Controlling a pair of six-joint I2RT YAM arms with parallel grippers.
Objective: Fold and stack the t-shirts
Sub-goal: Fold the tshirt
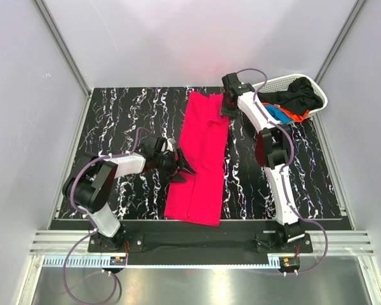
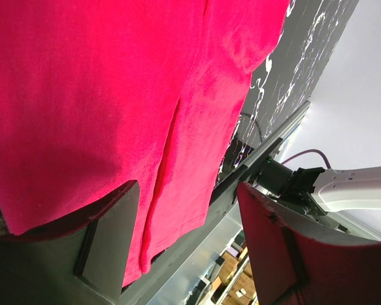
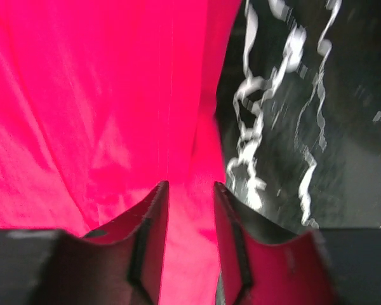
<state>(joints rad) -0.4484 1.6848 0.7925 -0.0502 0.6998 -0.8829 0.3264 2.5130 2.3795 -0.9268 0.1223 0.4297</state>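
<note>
On the black, white-veined worktop (image 1: 114,121) the pinkish-red cloth t-shirt (image 1: 200,171) lies as a long strip running near to far. The right claw (image 1: 229,109) is at its far end, jaws narrowed over the cloth, though I cannot tell if it grips. The left claw (image 1: 185,165) is wide open and empty at the shirt's mid-left edge.

We see the pinkish-red t-shirt (image 3: 95,114) covering the left and middle, its edge lying on the black, white-veined table (image 3: 317,127) at the right. The right gripper (image 3: 190,187) has its fingers (image 3: 149,235) slightly apart over a lengthwise crease; whether they pinch cloth we cannot tell.
</note>
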